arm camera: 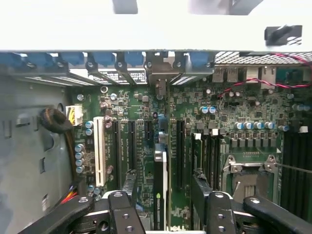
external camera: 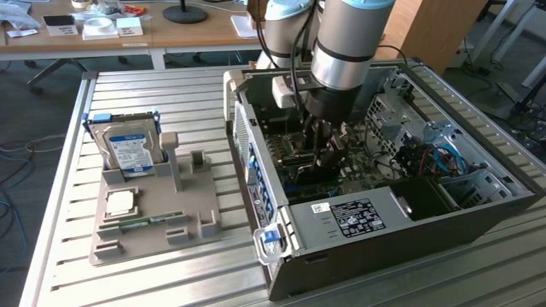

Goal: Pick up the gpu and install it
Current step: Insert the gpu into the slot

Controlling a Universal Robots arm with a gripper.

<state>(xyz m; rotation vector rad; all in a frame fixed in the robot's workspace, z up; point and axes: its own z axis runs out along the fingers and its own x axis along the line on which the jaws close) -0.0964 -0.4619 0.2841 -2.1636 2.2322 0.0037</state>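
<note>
The gpu (arm camera: 160, 195) stands on edge in a motherboard slot, a thin black card seen from above, its metal end bracket (arm camera: 159, 73) against the case's rear wall. My gripper (arm camera: 165, 176) is open and straddles the card. One black finger (arm camera: 130, 183) and the other (arm camera: 200, 185) each stand a small gap away from it. In the exterior view the gripper (external camera: 327, 165) reaches straight down into the open computer case (external camera: 384, 217), just above the motherboard (external camera: 358, 163).
A grey holder tray (external camera: 158, 233) lies at the exterior view's left, carrying a silver hard drive (external camera: 128, 150), a square chip (external camera: 121, 203) and a green RAM stick (external camera: 140, 222). Inside the case, red and blue cables (external camera: 435, 160), drive cages and a grey power supply (external camera: 367, 214) surround the board.
</note>
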